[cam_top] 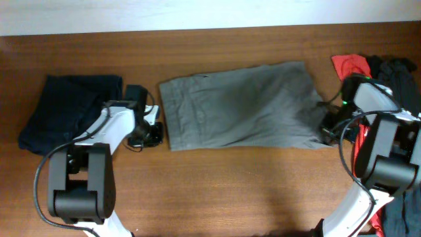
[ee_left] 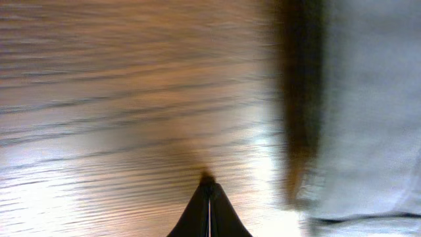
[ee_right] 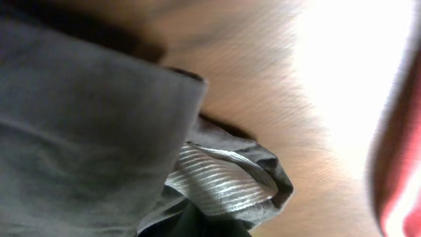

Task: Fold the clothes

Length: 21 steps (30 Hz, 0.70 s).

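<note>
The clothes [cam_top: 240,105] lie flat mid-worktop [cam_top: 250,191], long axis running left to right, with the right end angled a bit toward the far edge. The left pincer [cam_top: 146,135] is clenched on nothing, just beside the left edge. The right pincer [cam_top: 327,131] sits at the bunched right end. It might be pinching fabric, but honestly I can't tell.

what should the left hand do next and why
Probably open the left hand and ease it sideways to pinch the edge of the shorts beside it. It is shut on nothing over the bare table, just short of the fabric, while the right hand sits at the opposite edge, where the cloth bunches up.
</note>
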Each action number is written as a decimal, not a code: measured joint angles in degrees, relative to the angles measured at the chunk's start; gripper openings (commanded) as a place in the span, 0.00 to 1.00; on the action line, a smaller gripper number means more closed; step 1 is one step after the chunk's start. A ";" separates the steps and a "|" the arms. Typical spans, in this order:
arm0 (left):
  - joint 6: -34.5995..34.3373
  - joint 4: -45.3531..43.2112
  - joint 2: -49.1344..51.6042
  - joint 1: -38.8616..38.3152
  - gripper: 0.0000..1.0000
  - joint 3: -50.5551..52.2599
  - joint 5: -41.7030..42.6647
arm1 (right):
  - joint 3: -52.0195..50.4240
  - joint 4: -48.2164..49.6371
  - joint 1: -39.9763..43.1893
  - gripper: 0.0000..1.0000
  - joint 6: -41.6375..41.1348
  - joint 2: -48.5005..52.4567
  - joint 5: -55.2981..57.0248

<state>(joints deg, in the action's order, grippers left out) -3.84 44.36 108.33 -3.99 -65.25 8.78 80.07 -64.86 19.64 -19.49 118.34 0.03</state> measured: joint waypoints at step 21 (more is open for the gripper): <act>-4.94 -10.64 5.16 1.01 0.74 -3.85 24.83 | -0.76 -0.28 -7.89 0.17 7.96 -25.83 -15.23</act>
<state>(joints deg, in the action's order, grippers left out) -8.78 33.71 113.49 -2.98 -69.10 33.61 79.31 -65.14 11.75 -11.53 92.51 -15.20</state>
